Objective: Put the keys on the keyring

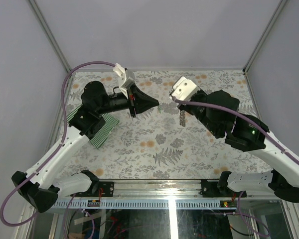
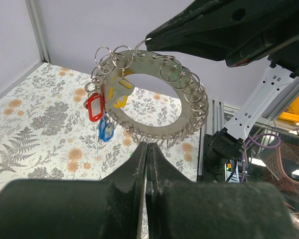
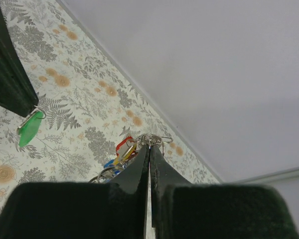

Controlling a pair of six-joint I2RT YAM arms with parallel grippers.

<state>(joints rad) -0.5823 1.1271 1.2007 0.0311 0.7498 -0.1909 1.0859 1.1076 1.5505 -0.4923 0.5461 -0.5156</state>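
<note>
Left wrist: keyring [image 2: 139, 122] above left tool [image 2: 147, 149]

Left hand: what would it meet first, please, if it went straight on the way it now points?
Probably the keyring, held up by the right hand, just ahead of the left hand; depth is unclear.

Seen from above, the table [image 1: 154, 149] is left open at its centre and toward 6 o'clock. Toward 12 o'clock the way is barred by the left gripper [image 1: 157, 105], clamped on a green key [image 3: 30, 128], and by the right gripper [image 3: 149, 147], from which the keyring [image 2: 144, 125] is hung. At 9 o'clock a striped cloth [image 1: 105, 130] is overlapped by the left arm.
</note>
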